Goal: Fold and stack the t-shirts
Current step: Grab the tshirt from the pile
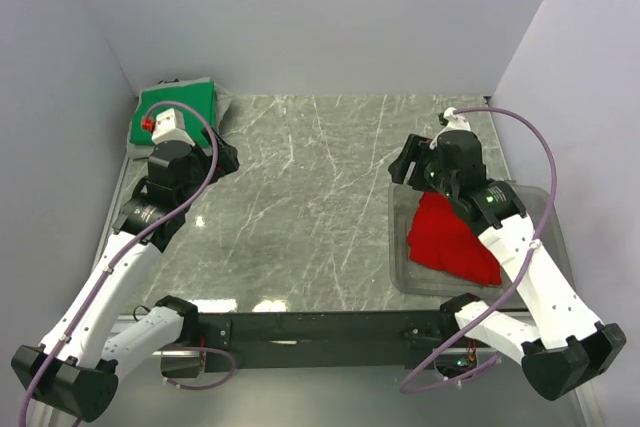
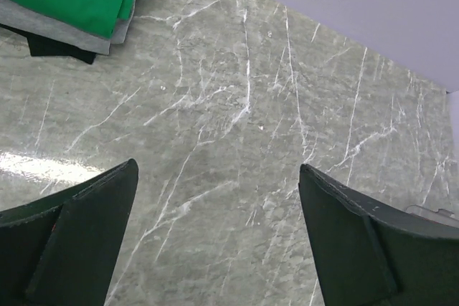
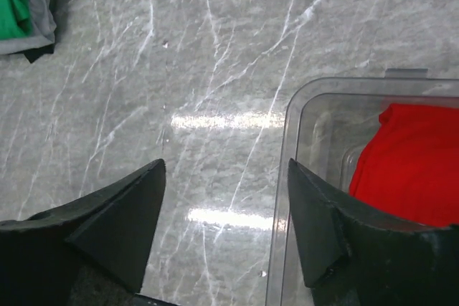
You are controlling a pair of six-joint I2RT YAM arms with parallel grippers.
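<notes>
Red shirt [image 1: 452,240] next, we judge
Our right gripper [image 3: 226,166] gapes empty at its bin [image 3: 344,84]; left gripper [image 2: 216,170] hangs released near the folded green shirt [image 1: 180,107]

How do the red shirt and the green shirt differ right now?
The green shirt lies folded flat with neat edges; the red shirt is a loose, irregular heap. The green shirt sits at the table's far left corner, on top of a grey cloth; the red shirt is inside the clear bin on the right. Both are plain, bright cloth without prints.
</notes>
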